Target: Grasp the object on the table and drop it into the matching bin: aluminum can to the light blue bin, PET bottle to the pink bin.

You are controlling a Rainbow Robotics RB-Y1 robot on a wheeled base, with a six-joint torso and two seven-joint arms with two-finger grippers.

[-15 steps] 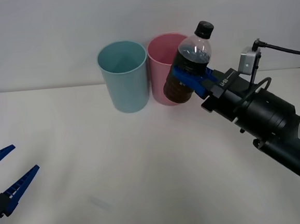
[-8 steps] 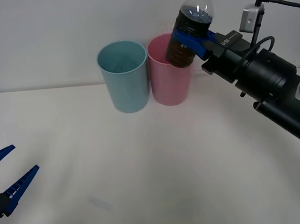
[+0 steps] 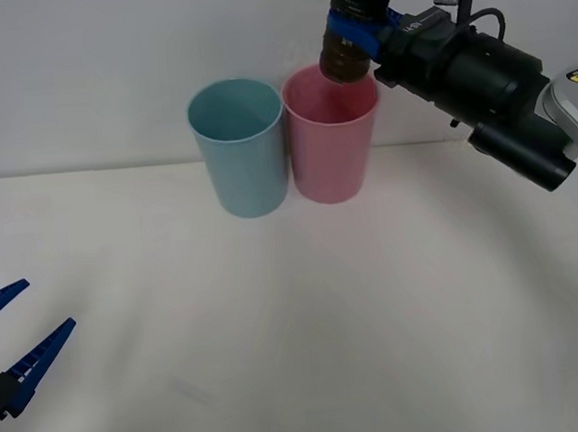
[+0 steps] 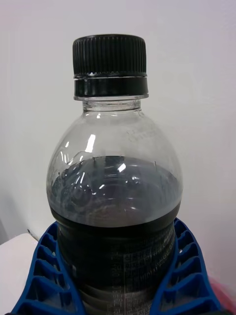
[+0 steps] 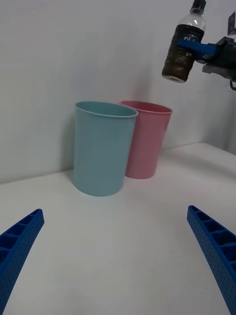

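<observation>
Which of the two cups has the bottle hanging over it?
The pink bin, not the light blue bin beside it. The right gripper holds the bottle up above the pink one's rim.

Right arm raised and extended forward across the upper right of the front view, black forearm slanting up toward the wrist. Right gripper (image 3: 357,25) closed, blue ribbed fingers (image 4: 46,275) clamped on either side of what it carries, held high in the air. Wrist appears roughly level, though its exact tilt is hard to judge. Left arm low at the near left. Left gripper (image 3: 14,348) spread wide, fingers (image 5: 211,248) well apart, holding nothing.
</observation>
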